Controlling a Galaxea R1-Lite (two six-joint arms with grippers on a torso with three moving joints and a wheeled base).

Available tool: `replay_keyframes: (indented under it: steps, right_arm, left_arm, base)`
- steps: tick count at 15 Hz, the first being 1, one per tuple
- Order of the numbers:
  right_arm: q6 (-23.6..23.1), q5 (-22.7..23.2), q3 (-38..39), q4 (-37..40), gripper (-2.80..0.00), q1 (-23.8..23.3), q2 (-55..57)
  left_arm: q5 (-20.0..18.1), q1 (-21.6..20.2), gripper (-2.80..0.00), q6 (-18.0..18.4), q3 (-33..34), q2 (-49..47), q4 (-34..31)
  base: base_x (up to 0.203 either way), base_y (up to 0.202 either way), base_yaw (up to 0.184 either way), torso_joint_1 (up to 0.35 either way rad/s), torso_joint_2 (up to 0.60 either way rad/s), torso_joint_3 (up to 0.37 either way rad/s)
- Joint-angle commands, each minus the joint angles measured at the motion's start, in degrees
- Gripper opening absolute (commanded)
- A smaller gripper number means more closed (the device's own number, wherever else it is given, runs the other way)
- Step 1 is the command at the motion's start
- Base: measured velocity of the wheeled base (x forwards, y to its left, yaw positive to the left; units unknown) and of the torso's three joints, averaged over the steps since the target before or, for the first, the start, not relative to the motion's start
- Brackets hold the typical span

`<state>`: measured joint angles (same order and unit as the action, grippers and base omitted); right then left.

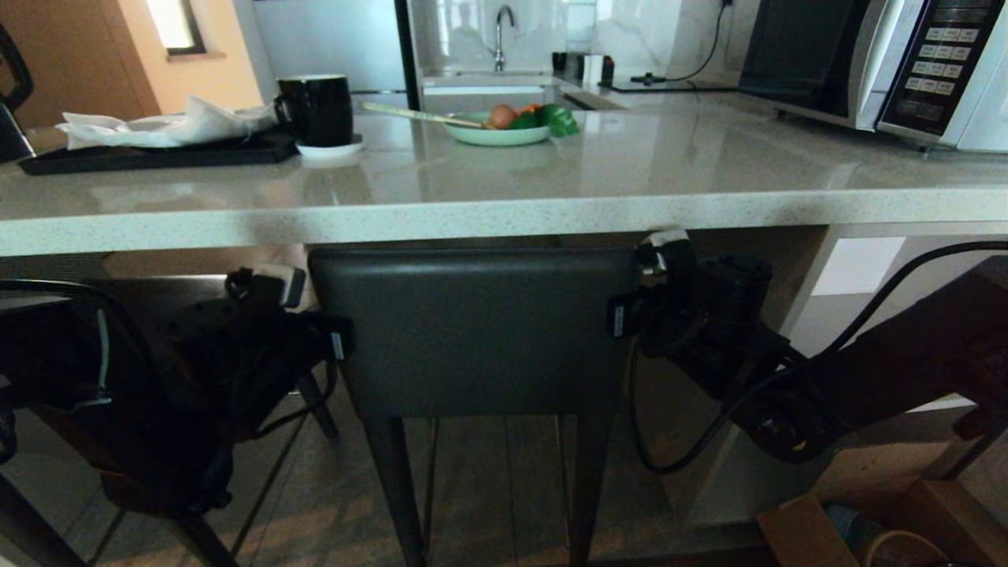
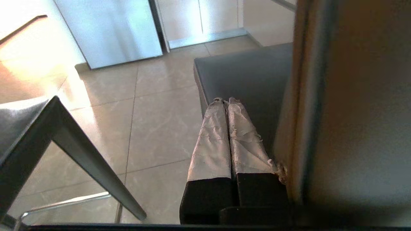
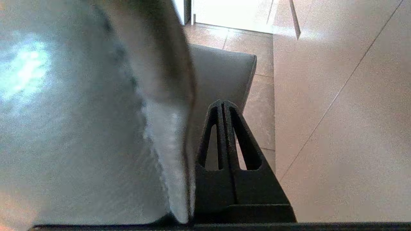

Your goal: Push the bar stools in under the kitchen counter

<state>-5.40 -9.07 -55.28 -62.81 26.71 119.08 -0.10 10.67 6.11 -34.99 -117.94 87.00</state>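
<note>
One bar stool stands in front of me, its dark grey backrest point(image 1: 480, 331) just below the thick edge of the pale speckled kitchen counter point(image 1: 504, 213). My left gripper point(image 1: 337, 340) is shut and lies against the backrest's left side; its white-taped fingers point(image 2: 212, 141) reach alongside the seat point(image 2: 250, 73). At the backrest's right side my right gripper point(image 1: 622, 315) is also shut, with its black fingers point(image 3: 239, 134) beside the backrest point(image 3: 80, 128). Neither holds anything. A second bar stool point(image 2: 29, 128) stands to the left, mostly hidden behind my left arm.
On the counter sit a black mug point(image 1: 319, 109), a green plate of vegetables point(image 1: 504, 130), a black tray with white cloth point(image 1: 157, 146) and a microwave point(image 1: 890, 63). Cardboard boxes point(image 1: 811, 535) lie on the floor at lower right. A fridge point(image 2: 109, 32) stands beyond the tiled floor.
</note>
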Motion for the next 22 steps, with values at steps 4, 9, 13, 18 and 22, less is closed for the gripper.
replay_keyframes:
  steps: [4, 9, 13, 18, 22]
  right_arm:
    - [0.04, 0.05, 3.66, -1.25, -2.8, -3.68, -3.49]
    - [0.05, 0.28, 6.48, -1.61, -2.8, -6.38, -7.01]
    - [0.04, 0.11, 10.86, -2.66, -2.8, -5.26, -9.89]
    - [-0.26, -0.54, 22.57, -4.06, -2.8, -3.48, -21.8]
    - [-2.01, -1.86, 26.9, 0.15, -2.8, -3.95, -38.14]
  left_arm:
    - [0.02, -5.77, -2.8, -0.45, 3.61, 1.08, 0.67]
    - [-1.9, -7.6, -2.8, -0.67, 6.98, 4.19, 0.67]
    - [-1.84, -6.53, -2.8, -0.81, 11.71, 7.67, 0.67]
    - [-1.04, -3.74, -2.8, -2.84, 23.35, 18.56, 0.67]
    - [-0.41, -3.87, -2.8, -1.14, 30.1, 33.26, -0.03]
  base:
    - [0.0, 0.0, 0.0, 0.0, 0.0, 0.0]
    - [0.0, 0.0, 0.0, 0.0, 0.0, 0.0]
    - [0.0, 0.0, 0.0, 0.0, 0.0, 0.0]
    - [0.0, 0.0, 0.0, 0.0, 0.0, 0.0]
    - [0.0, 0.0, 0.0, 0.0, 0.0, 0.0]
